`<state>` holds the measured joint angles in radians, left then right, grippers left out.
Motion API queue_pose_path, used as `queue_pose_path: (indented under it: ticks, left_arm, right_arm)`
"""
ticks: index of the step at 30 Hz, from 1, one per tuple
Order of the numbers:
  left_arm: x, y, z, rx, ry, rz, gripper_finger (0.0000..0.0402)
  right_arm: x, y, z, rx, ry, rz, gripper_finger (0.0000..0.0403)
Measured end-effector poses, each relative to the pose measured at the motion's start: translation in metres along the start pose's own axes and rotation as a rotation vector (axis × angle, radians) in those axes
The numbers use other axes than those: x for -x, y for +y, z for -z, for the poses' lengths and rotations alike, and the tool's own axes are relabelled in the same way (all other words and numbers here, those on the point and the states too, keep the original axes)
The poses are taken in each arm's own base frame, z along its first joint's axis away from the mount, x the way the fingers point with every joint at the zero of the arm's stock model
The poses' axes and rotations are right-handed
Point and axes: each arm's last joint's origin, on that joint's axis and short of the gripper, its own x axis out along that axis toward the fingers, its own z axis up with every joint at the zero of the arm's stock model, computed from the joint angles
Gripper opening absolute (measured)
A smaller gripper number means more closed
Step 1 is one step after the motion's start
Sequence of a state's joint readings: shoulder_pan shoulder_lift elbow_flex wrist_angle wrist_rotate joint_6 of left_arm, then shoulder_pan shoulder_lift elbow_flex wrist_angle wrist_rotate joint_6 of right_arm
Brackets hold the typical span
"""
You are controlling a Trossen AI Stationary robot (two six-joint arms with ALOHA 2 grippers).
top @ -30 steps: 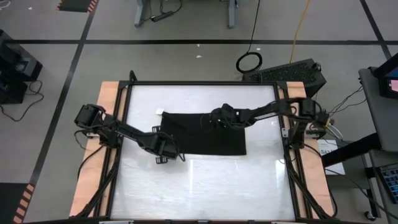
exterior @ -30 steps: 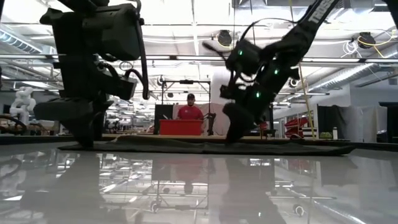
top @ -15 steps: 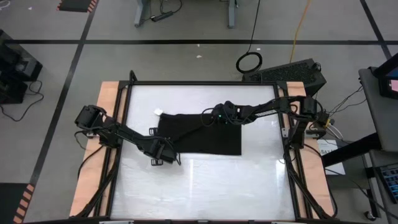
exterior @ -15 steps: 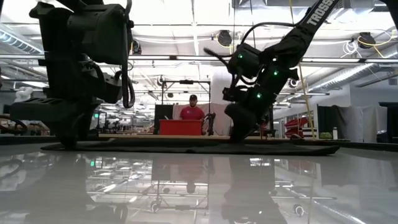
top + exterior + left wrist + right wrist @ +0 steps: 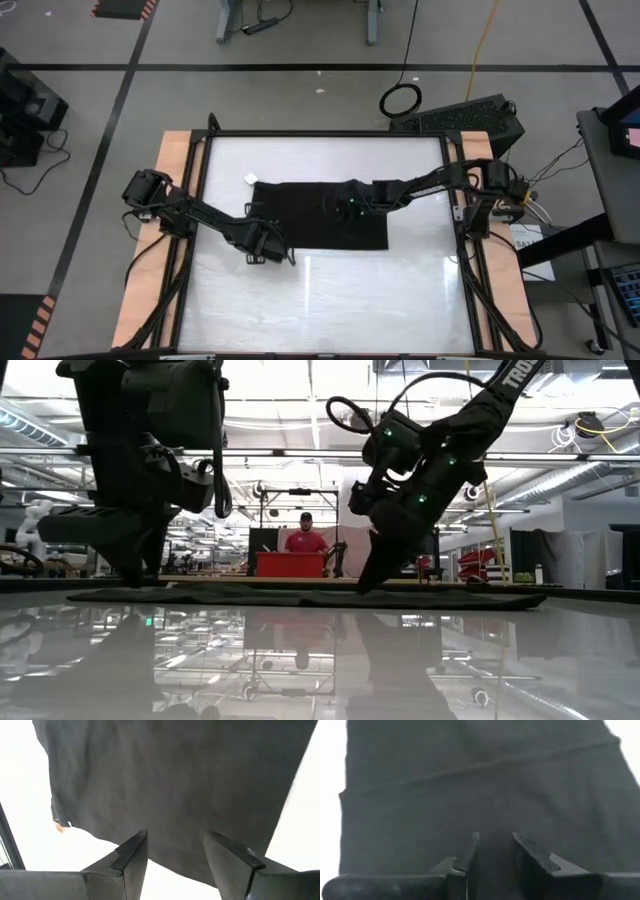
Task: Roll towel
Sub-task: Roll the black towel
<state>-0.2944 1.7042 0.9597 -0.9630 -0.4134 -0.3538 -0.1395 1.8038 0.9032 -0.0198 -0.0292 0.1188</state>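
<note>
Towel [image 5: 318,214] lies flat near the desk's [image 5: 330,290] far edge, middle hidden under right pincer [image 5: 343,210], slightly parted. Left pincer [image 5: 262,246] gapes, empty. Glossy white desk; workshop behind.

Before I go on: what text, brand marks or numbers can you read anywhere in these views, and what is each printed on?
"TROS": white letters on the right arm's link, low view, cut off by the picture's edge.
White tag at the towel corner: too small to read.
Nothing else legible; both wrist views show no text.
</note>
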Motion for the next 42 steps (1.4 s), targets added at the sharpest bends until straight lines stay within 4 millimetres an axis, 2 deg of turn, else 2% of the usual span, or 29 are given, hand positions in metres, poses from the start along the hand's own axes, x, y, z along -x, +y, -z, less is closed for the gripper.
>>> queue_pose_path:
  ticks: [5,10,17,24,29,38,42]
  left_arm:
    - [-0.001,0.005,-0.002,-0.002,0.001,-0.005,0.0199]
    - [-0.005,0.015,-0.005,0.011,0.005,-0.037,0.0199]
    - [-0.018,0.03,-0.008,0.033,0.026,-0.004,0.0199]
    - [-0.023,0.04,-0.008,0.059,0.052,0.002,0.0199]
    - [-0.026,0.046,-0.012,0.087,0.04,0.032,0.0199]
    - [-0.034,0.061,-0.018,0.139,0.015,0.085,0.0199]
    - [-0.038,0.069,-0.019,0.12,0.015,0.087,0.0199]
  right_arm:
    - [0.001,0.013,0.008,0.035,0.07,-0.014,0.01]
    - [0.01,0.024,0.011,0.062,0.114,-0.025,0.01]
    - [0.042,0.04,0.002,0.102,0.035,0.004,0.01]
    - [0.07,0.043,0.017,0.077,0.181,0.106,0.01]
    - [0.074,0.046,0.031,0.055,0.306,0.132,0.01]
    - [0.063,0.047,0.067,-0.033,0.352,0.14,0.01]
    - [0.059,0.058,0.078,-0.097,0.332,0.055,0.01]
